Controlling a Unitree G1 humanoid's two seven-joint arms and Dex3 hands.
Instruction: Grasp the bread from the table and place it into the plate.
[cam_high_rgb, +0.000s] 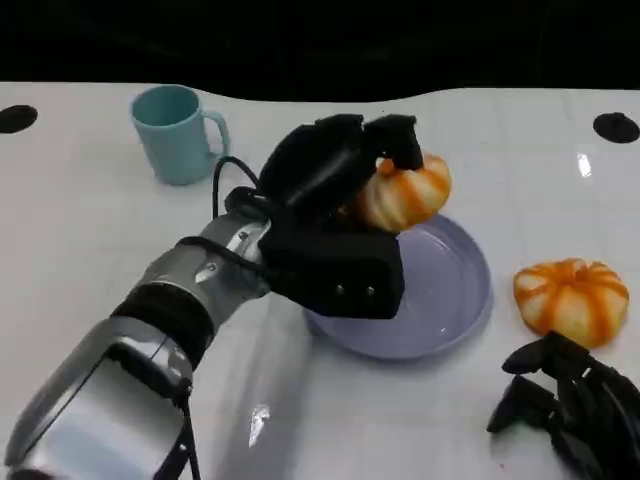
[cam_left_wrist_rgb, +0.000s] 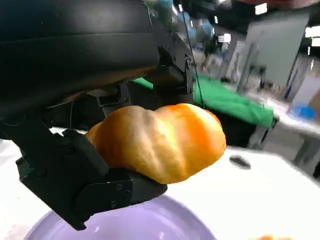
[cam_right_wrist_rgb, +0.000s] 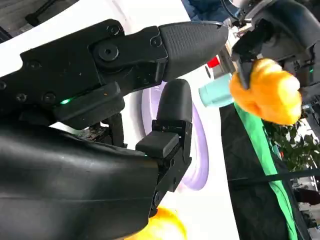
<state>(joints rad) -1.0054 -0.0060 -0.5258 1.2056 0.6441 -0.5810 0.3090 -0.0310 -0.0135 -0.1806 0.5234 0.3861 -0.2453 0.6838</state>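
Ok, near first: right hand hovers low over the table, fingers spread, nothing in them. 2nd bread roll sits just beyond its fingertips, apart, untouched. Further out, left hand grips the bread: fingers curled over the top, thumb side under it, per wrist cam. Bread hangs above the plate, over its far rim, not touching. Handling guess: light, soft crust, dents if squeezed hard, ridged so not slippery. Best hold = across the wide middle, pads in the grooves, gentle force. Current wrap looks ok. Beyond the fingers: teal mug, well apart.
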